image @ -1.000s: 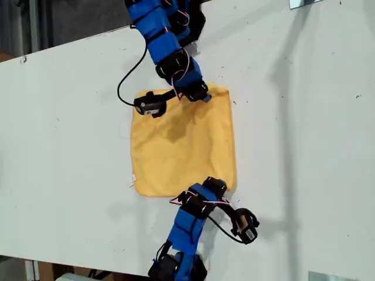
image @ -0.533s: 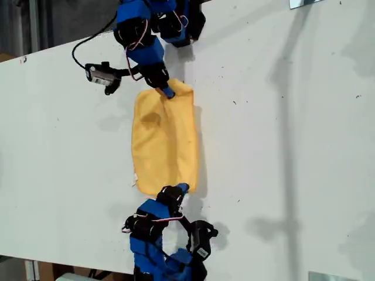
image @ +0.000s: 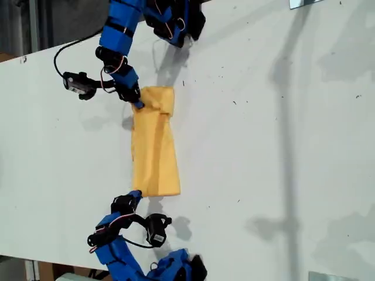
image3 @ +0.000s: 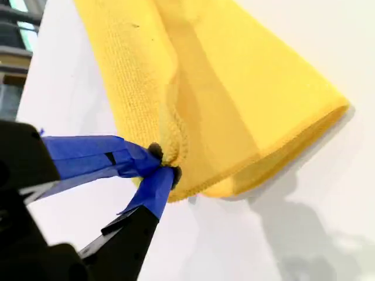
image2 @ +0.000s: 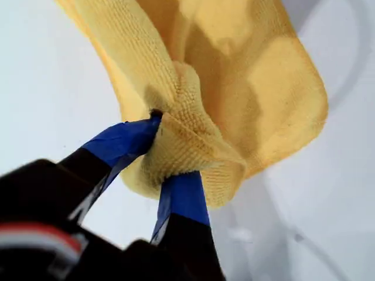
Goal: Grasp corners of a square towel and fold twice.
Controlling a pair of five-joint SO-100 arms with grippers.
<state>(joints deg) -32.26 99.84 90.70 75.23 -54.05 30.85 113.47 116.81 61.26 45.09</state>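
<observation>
The square towel (image: 153,152) lies on the white table as a narrow yellow strip, folded in half lengthwise. My first gripper (image: 138,105) is at its far end in the exterior view, shut on a bunched corner (image2: 176,140) of the towel (image2: 252,76), which is crumpled there. My second gripper (image: 135,194) is at the near end, shut on another corner (image3: 173,149) of the towel (image3: 234,88), where the fold lies smooth. Both held corners are at the strip's left edge in the exterior view.
The white table (image: 281,146) stretches wide to the exterior view's right of the towel. Its far edge (image: 58,48) runs behind the first arm, with dark floor beyond. A camera cable (image: 64,50) loops beside the first arm.
Both grippers have carried their corners to the exterior view's left. The towel has gone from flat and open to folded in half, a narrow strip.
</observation>
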